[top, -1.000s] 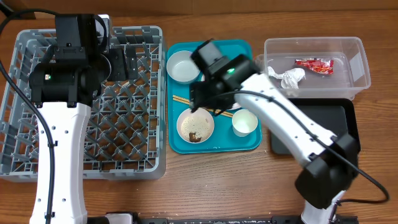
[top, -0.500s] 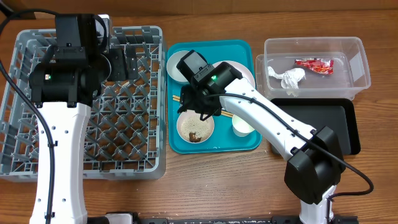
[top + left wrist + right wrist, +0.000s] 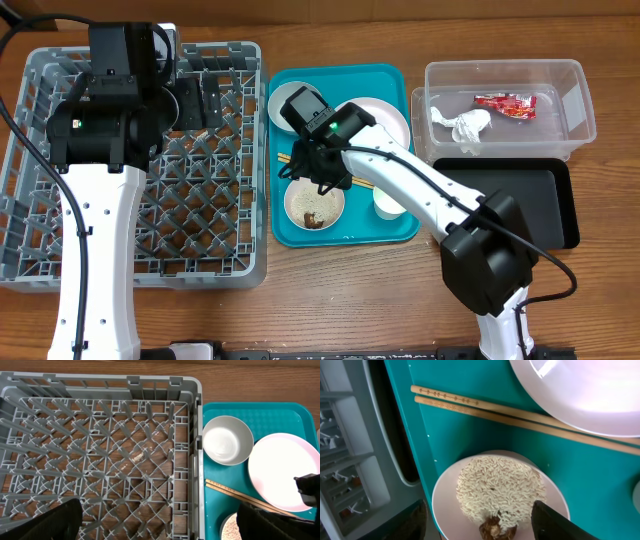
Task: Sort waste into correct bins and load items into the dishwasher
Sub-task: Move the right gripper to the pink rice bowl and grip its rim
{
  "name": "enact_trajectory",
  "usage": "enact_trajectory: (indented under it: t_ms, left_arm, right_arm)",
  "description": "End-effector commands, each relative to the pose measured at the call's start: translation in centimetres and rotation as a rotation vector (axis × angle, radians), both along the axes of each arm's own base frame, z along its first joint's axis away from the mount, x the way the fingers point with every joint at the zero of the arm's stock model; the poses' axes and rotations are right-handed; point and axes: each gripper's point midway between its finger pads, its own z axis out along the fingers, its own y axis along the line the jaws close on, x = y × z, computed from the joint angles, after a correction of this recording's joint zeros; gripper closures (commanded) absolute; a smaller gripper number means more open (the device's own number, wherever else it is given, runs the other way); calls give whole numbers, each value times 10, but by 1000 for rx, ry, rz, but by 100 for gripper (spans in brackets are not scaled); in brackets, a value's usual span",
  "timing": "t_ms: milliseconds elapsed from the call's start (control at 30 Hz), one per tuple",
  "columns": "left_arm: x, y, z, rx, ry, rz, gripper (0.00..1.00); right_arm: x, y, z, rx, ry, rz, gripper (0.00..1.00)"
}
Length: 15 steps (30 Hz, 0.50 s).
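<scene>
My right gripper [image 3: 320,178] [image 3: 485,525] is open and hovers just above the pinkish-white bowl [image 3: 315,205] [image 3: 470,510], its fingers over the rim and the rice. The bowl holds white rice [image 3: 500,487] and a brown food lump [image 3: 495,527]. Wooden chopsticks [image 3: 290,161] [image 3: 470,405], the white plate [image 3: 390,118] [image 3: 585,395], a pale bowl [image 3: 290,112] [image 3: 227,440] and a white cup [image 3: 392,198] lie around it. My left gripper [image 3: 205,100] [image 3: 155,525] is open and empty above the grey dish rack [image 3: 40,230] [image 3: 125,382]. The clear tub [image 3: 575,115] holds the red wrapper [image 3: 505,105] and the tissue [image 3: 460,128].
The dishes sit on a teal tray [image 3: 345,232] [image 3: 410,445] between the rack and the bins. The black tray [image 3: 510,200] lies in front of the clear tub. The right arm stretches across the teal tray's right side. Wooden tabletop [image 3: 330,300] lies in front.
My right gripper has come down lower over the rice bowl. The left arm has not moved.
</scene>
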Motion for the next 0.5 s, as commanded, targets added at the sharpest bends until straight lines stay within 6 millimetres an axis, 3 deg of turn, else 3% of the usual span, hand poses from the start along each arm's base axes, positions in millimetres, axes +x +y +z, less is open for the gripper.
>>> enact_trajectory:
  t_ms: [0,467]
  left_arm:
    - [2,4,9,15,-26,3,0]
    - [2,4,9,15,-24,3,0]
  right_arm:
    - [2,7,2,10,-26,-4,34]
    - [-14,41,-26,9,-17,10,40]
